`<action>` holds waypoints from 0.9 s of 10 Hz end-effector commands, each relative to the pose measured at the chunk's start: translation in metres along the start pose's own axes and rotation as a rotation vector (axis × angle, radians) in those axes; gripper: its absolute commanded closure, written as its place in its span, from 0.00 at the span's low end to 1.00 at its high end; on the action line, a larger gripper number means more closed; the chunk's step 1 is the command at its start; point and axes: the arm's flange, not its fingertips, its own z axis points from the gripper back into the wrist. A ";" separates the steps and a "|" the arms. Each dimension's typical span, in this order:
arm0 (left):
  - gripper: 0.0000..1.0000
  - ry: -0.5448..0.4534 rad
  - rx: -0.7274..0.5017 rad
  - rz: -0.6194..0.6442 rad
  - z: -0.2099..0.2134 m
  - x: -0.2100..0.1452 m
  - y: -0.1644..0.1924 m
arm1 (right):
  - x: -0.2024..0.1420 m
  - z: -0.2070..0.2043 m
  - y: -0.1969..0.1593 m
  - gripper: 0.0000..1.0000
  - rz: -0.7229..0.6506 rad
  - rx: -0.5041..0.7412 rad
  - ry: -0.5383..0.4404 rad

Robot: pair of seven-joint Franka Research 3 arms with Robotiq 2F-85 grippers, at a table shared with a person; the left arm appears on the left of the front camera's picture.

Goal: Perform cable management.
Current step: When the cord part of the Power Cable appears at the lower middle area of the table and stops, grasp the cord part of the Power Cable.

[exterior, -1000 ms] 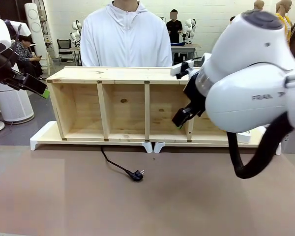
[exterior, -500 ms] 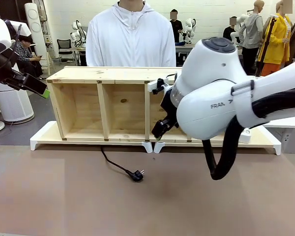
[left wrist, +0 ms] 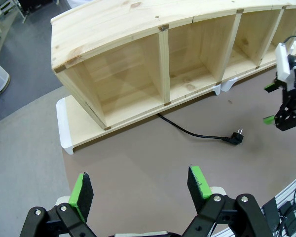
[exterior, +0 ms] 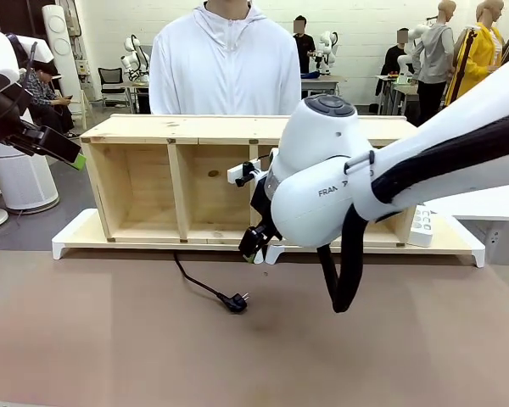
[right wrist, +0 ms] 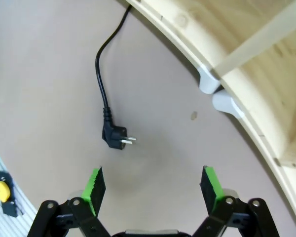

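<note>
At far left the left gripper [exterior: 76,158] is hanging in the air off the wooden shelf's [exterior: 195,128] end, its arm cut off by the picture's edge; its wrist view is showing fingers [left wrist: 82,190] spread and empty. The cable [exterior: 199,285] is lying on the brown table [exterior: 110,339], its far end disappearing under the shelf, its plug [exterior: 235,302] lying free. The right gripper [exterior: 254,250] is moving down toward the plug, still well above it, jaws spread and empty. Its arm is hiding the shelf's right compartment and part of a white power strip [exterior: 421,227].
</note>
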 end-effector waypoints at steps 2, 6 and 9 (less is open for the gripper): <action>0.00 0.000 0.000 0.004 -0.001 0.000 0.001 | 0.019 -0.028 0.009 0.00 0.044 0.033 0.021; 0.00 0.000 0.000 0.004 -0.001 0.000 0.001 | 0.022 -0.077 0.028 0.00 0.083 0.081 0.074; 0.00 0.000 0.000 0.004 -0.001 0.000 0.001 | 0.019 -0.104 0.048 0.00 0.133 0.094 0.121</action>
